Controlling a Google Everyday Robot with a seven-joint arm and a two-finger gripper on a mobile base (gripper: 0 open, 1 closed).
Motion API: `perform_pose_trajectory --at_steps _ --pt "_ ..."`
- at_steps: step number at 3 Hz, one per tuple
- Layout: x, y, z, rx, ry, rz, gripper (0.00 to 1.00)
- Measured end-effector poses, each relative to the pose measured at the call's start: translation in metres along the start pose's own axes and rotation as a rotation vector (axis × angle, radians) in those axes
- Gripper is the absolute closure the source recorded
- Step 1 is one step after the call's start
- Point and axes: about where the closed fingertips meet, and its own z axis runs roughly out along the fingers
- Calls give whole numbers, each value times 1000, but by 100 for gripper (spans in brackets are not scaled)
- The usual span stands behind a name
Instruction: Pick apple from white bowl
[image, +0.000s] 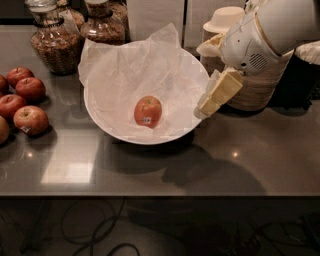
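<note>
An orange-red apple (148, 111) with a small white sticker lies in the middle of the wide white bowl (107, 127), which is lined with crumpled white tissue paper. My gripper (207, 106), with cream-coloured fingers, hangs just over the bowl's right rim, to the right of the apple and above it. It holds nothing that I can see. The white arm body (265, 35) reaches in from the upper right.
Several darker red apples (25, 100) lie grouped at the left of the grey counter (250, 165). Two glass jars (50, 42) stand at the back left. Stacked beige paper bowls (250, 85) stand behind the gripper at the right.
</note>
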Motion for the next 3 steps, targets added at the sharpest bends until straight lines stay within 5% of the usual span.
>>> perform_pose_trajectory --at_steps 2,3 --pt "-22 -1 32 -57 -12 -64 14" --pt "-14 -4 58 -83 9 -64 15"
